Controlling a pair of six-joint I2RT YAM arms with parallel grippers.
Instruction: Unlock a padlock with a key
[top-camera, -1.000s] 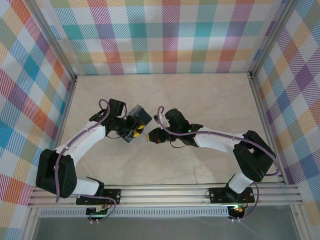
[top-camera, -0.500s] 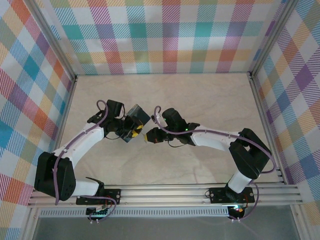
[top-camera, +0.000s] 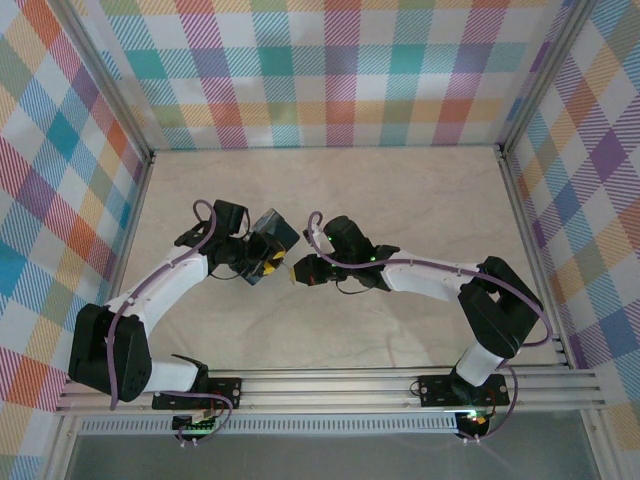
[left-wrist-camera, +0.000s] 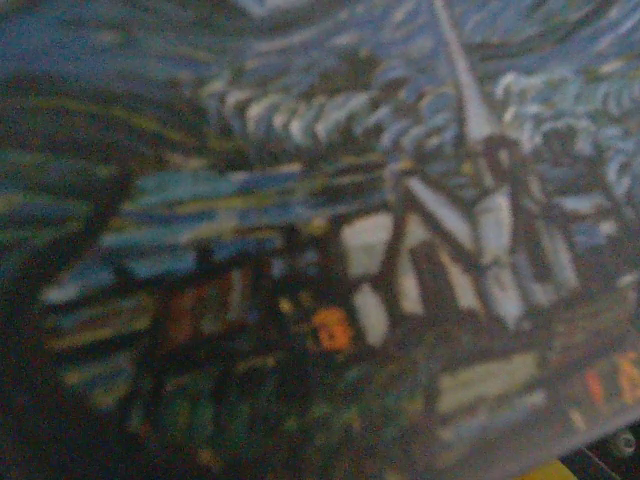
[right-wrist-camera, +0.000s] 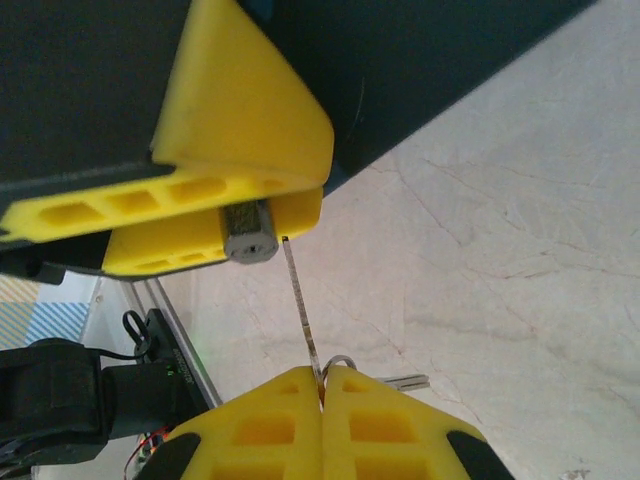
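Pointing straight out from the right gripper (right-wrist-camera: 322, 385), the key (right-wrist-camera: 303, 310) is a thin grey blade. In the right wrist view its long axis runs nearly upright, leaning a little left toward the tip. That gripper's yellow fingers (right-wrist-camera: 270, 420) are pressed together on the key's near end, with a small wire ring (right-wrist-camera: 341, 362) showing just beside them.

The key's tip stands just right of the padlock (right-wrist-camera: 250, 238), very close to its round grey end face, and it is not in it.

From where I stand, the padlock sits nipped between the two yellow fingers of the left gripper (right-wrist-camera: 318, 185), which look clamped on it, not quite together. A dark blue painted box (top-camera: 277, 231) sits right behind them, and the pale marbled table (right-wrist-camera: 520, 200) lies beneath.

Seen from above, both grippers meet near the middle of the table, tip to tip, left gripper (top-camera: 272, 266) facing right gripper (top-camera: 297, 271).

Up close in the left wrist view, the box (left-wrist-camera: 300, 200) shows swirls and a village scene. Its small orange marks (left-wrist-camera: 330, 330) are too blurred to read.
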